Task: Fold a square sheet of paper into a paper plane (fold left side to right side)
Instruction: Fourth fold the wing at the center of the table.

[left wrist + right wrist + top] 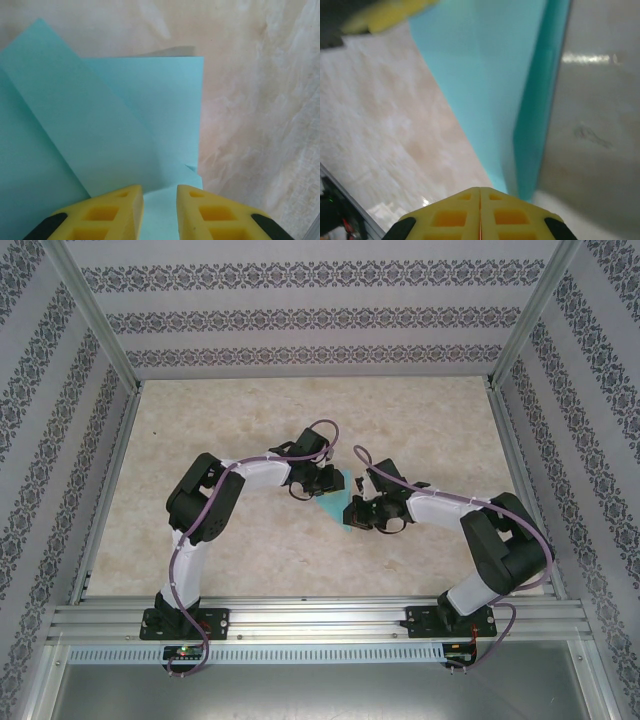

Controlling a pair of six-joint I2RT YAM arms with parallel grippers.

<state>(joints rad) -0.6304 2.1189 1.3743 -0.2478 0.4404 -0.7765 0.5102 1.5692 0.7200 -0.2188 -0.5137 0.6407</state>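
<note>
Turquoise paper point(336, 508), folded, is lying mid-tabletop point(240, 420) between both arms. The left gripper point(160, 190) is pointing down over it, fingers narrowly apart. The right gripper point(480, 190) is sitting fully closed, the paper's raised edge just beside its tips.

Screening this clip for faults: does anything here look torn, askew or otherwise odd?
Nothing looks damaged. The thin turquoise folded paper sheet lies mid-table. Beside the shut right gripper, one layer stands up off the beige marbled table, which looks like a fold in progress rather than a fault.
</note>
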